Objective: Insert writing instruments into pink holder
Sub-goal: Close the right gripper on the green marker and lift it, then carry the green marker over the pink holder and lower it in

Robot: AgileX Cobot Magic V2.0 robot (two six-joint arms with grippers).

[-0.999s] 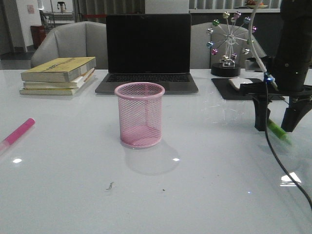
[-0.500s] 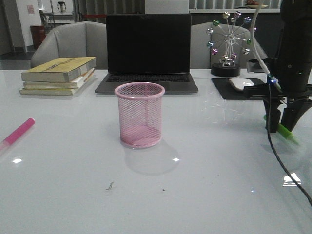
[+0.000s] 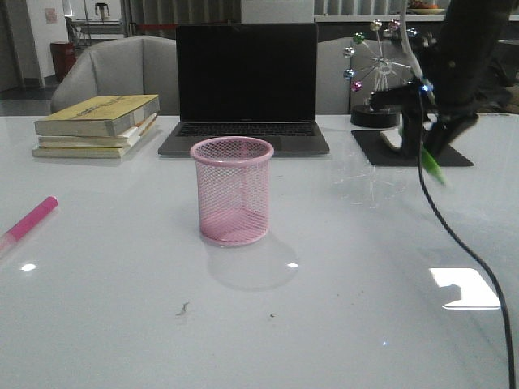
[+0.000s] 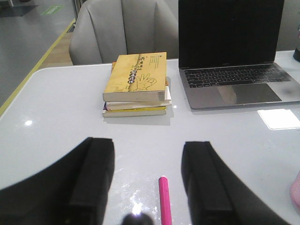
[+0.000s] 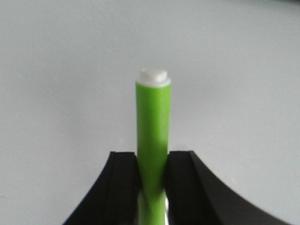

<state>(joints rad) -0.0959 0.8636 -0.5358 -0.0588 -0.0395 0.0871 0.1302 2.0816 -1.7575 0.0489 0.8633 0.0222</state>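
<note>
A white table (image 3: 122, 324) is shown. The pink holder (image 3: 232, 190) stands upright at its centre. Raised at the right, the right gripper (image 3: 430, 138) is clamped on the green marker (image 5: 153, 126). The left gripper (image 4: 147, 183) is held wide apart, empty, above the pink marker (image 4: 164, 201).

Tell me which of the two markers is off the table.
The green marker, clamped in the right gripper above the table. The pink marker lies flat on the table, untouched.
</note>
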